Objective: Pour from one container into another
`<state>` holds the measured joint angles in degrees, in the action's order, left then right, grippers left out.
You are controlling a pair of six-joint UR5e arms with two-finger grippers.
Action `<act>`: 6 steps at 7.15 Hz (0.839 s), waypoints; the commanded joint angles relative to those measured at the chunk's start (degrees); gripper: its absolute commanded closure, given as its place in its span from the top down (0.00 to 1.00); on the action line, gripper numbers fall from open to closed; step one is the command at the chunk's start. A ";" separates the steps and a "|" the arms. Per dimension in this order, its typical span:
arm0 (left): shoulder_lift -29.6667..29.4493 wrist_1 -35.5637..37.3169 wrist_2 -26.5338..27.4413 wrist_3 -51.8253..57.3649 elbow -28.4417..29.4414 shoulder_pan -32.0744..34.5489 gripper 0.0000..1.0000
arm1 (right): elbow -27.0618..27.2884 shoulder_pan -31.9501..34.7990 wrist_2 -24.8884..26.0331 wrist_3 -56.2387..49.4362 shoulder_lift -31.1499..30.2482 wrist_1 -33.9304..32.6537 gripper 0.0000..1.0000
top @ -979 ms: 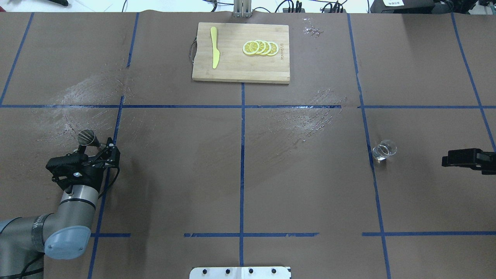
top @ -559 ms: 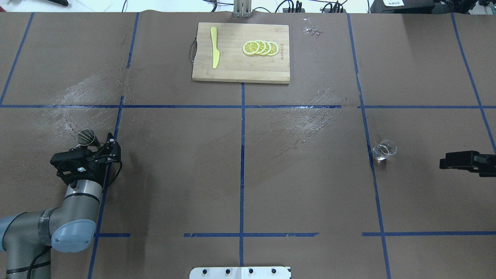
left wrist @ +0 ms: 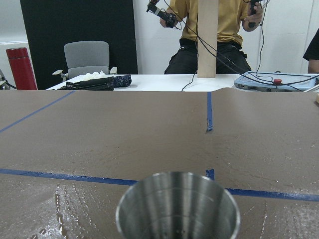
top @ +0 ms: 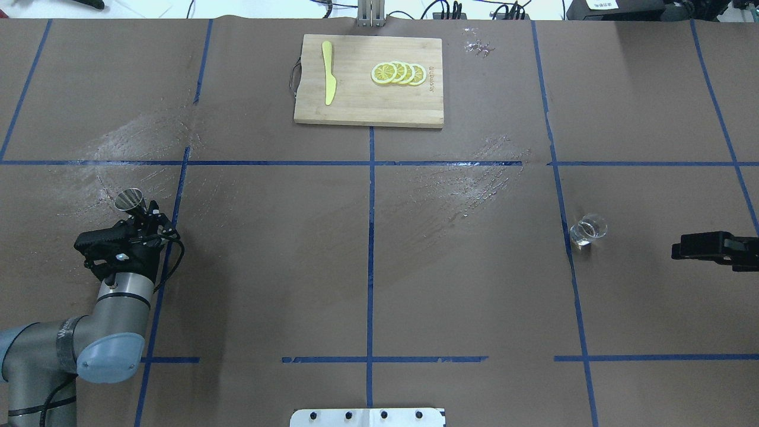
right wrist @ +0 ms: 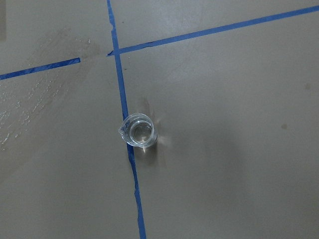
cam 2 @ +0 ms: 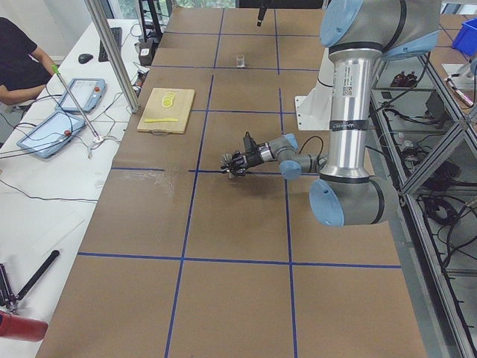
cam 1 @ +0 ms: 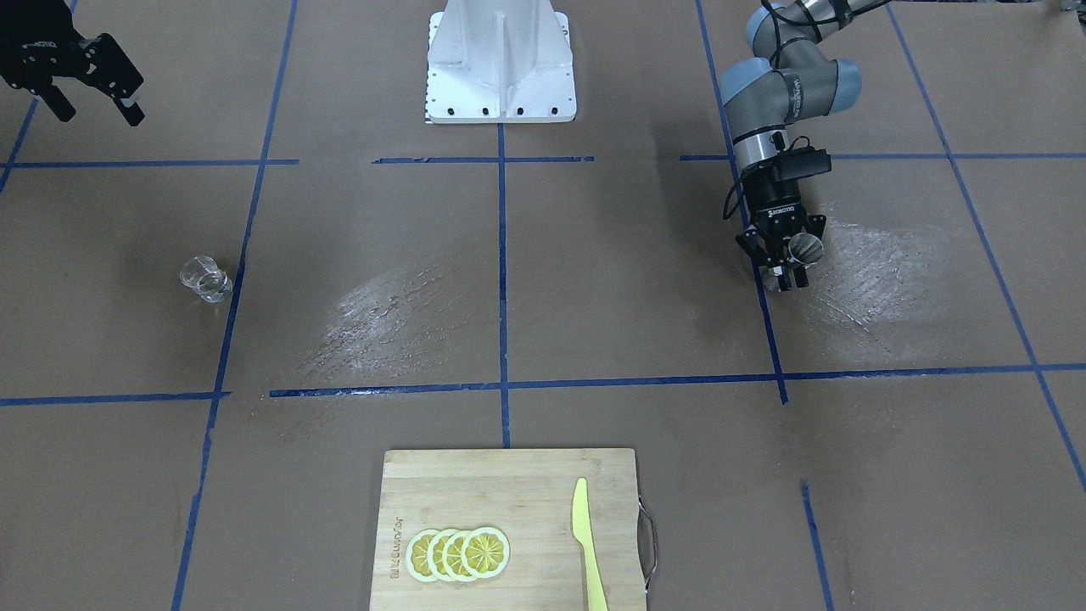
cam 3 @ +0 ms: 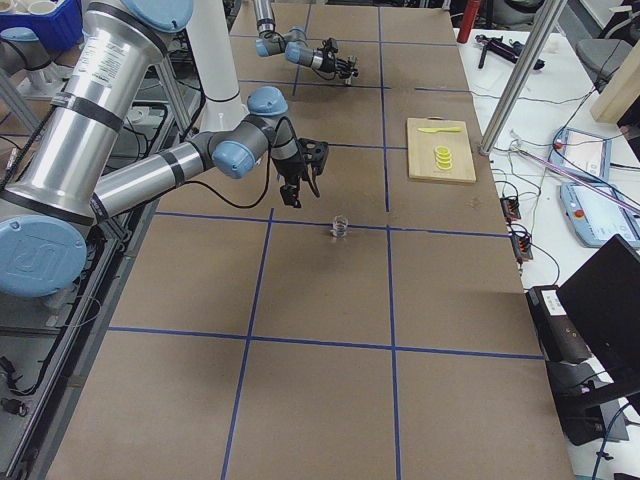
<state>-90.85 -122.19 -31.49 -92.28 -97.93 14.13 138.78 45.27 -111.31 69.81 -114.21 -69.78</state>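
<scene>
- The left gripper (cam 1: 785,270) is clamped on the lower part of the metal cup (top: 130,200), as far as I can make out. The wrist view shows only the cup's rim, not the fingers. The cup tapers, so a weak pinch could let it slide or twist.
- The cup sits at the table's left side and the small glass (top: 588,230) stands well apart on the right, on a blue tape line. That means a long carry. A fast swing or early tilt would slop the contents onto the paper. I cannot tell how full the cup is.
- The glass's mouth is narrow, as the right wrist view shows (right wrist: 139,130). If the cup's lip comes in high or off-centre, the stream would miss it.
- The glass looks light and nothing holds it. The right gripper (cam 1: 92,106) hovers near it with its fingers apart and empty. A nudge from either arm would tip it or skate it off the line.
- Shiny streaks (top: 468,184) lie on the paper between the two containers. If they are wet, the glass may slip more easily there.
- With both arms meeting at the glass, the wrists could collide.
</scene>
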 commanded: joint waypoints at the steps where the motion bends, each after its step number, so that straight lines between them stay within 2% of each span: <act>1: 0.41 -0.06 -0.33 2.26 -5.92 0.72 0.00 | 0.00 -0.01 0.30 -0.02 0.12 0.00 1.00; 2: 0.06 -0.06 -0.33 6.46 -7.88 2.64 0.00 | 0.00 -0.35 1.09 -0.02 0.21 0.09 1.00; 3: -1.51 -0.15 -0.50 8.85 -8.59 4.31 0.00 | 0.00 -3.92 5.62 1.28 0.21 0.17 1.00; 5: -4.68 -1.20 -0.59 14.21 -9.47 4.94 0.00 | 0.00 -16.39 21.33 8.13 0.04 1.40 1.00; 6: -4.86 -7.38 -4.08 18.67 -9.56 5.03 0.00 | 0.00 -19.05 26.10 8.94 0.04 1.41 1.00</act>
<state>-95.04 -124.74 -32.98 -78.10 -107.20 18.94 138.78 30.77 -92.01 76.85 -114.11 -68.66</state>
